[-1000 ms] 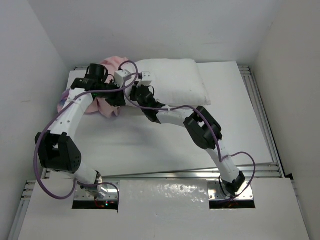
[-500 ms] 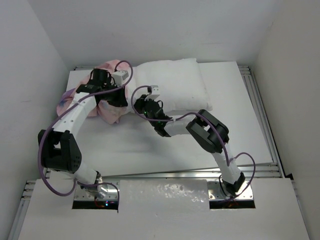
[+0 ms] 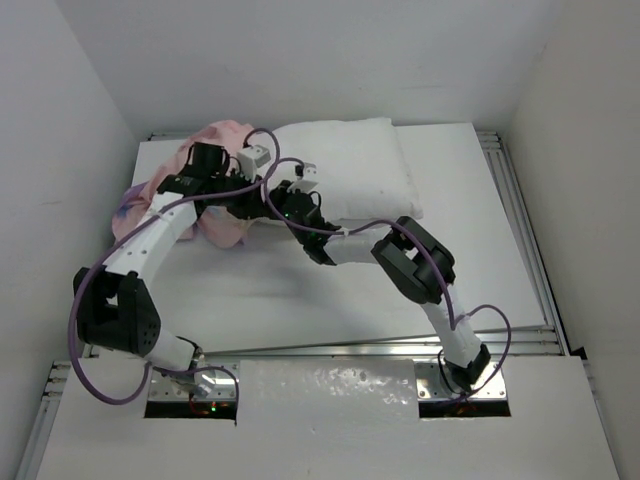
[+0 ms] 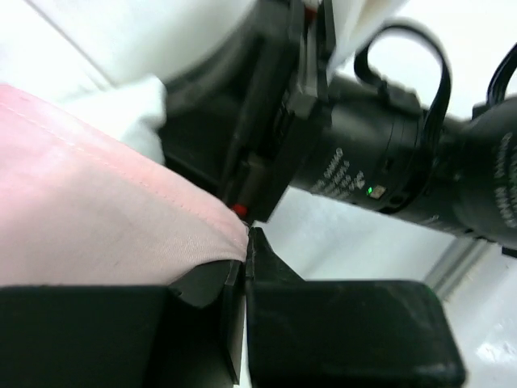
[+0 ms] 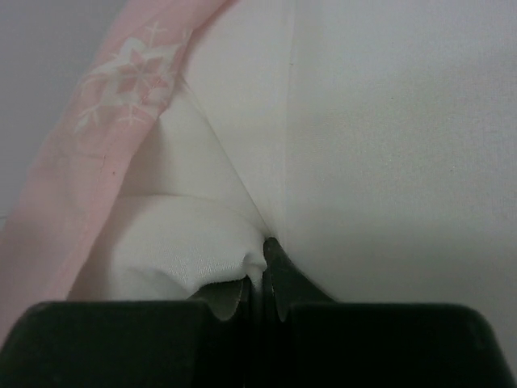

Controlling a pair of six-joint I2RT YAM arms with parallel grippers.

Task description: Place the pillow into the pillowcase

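Pinching fabric, left gripper holds thin pink pillowcase, right gripper plump white pillow.

The left gripper fills the bottom edge, its two black fingers pressed together on the hem of the pillowcase — pale pink, smooth, spreading away to the left. Above the pink lies the white pillow. Just behind the hem sits the right arm — black, with a small green light on its side and a black cable looping above it. White table shows beneath.
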